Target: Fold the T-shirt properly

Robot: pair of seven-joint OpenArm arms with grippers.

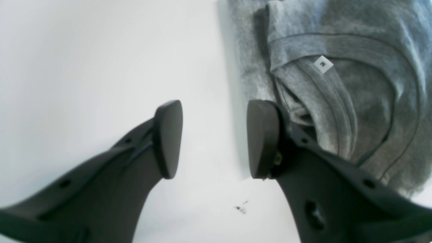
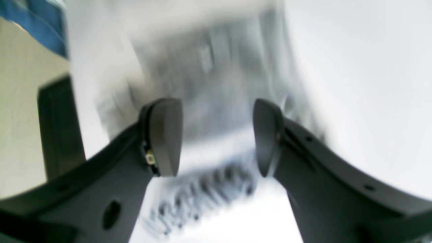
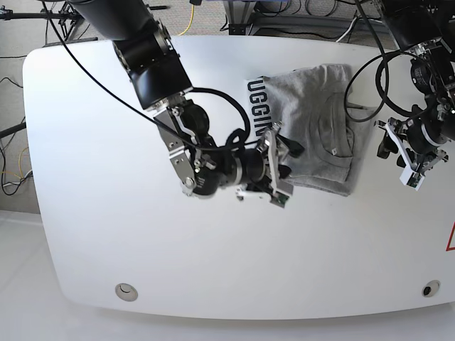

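Observation:
The heather-grey T-shirt (image 3: 320,128) lies partly folded on the white table (image 3: 106,213), at the back right of centre, with black lettering (image 3: 256,106) along its left edge. In the left wrist view its ribbed collar (image 1: 330,98) and a small white label (image 1: 323,64) show. My left gripper (image 1: 216,140) is open just beside the T-shirt's edge, one finger (image 1: 263,138) close to the collar fold; it (image 3: 387,145) hangs right of the T-shirt. My right gripper (image 2: 217,136) is open over the blurred T-shirt (image 2: 209,84) and lettering (image 2: 202,192), at the T-shirt's front left edge (image 3: 288,162).
Cables (image 3: 213,99) trail from the right arm across the table's back. Round holes (image 3: 126,290) (image 3: 426,289) sit near the front edge. A small dark smudge (image 1: 241,207) marks the table. A dark post (image 2: 59,131) and blue object (image 2: 33,23) lie beyond the table edge.

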